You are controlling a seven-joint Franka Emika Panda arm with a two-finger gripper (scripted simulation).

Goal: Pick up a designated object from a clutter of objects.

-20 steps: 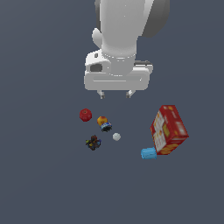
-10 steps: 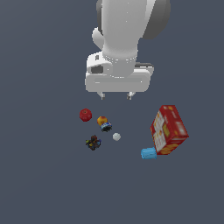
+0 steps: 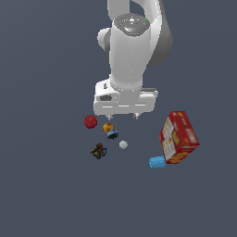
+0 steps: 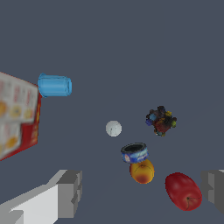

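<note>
The designated object, a tiny white ball (image 3: 123, 145) (image 4: 113, 128), lies on the dark floor amid the clutter of objects. Around it are a red round piece (image 3: 90, 121) (image 4: 183, 191), an orange object, a small blue object, a dark multicoloured object (image 3: 98, 151) (image 4: 161, 120), a light blue cylinder (image 3: 157, 162) (image 4: 54, 85) and a large red box (image 3: 178, 137) (image 4: 16, 116). My gripper (image 3: 122, 115) (image 4: 142, 192) hangs open above the clutter, over the orange and blue objects and short of the ball. Nothing is held between its fingers (image 4: 70, 192).
The floor is a plain dark grey surface. The red box leans tilted at the exterior view's right, with the blue cylinder touching or nearly touching its lower corner. The arm's white body hides the floor behind the gripper.
The gripper has come down toward the clutter, its fingertips still well above the objects. The objects have not moved.
</note>
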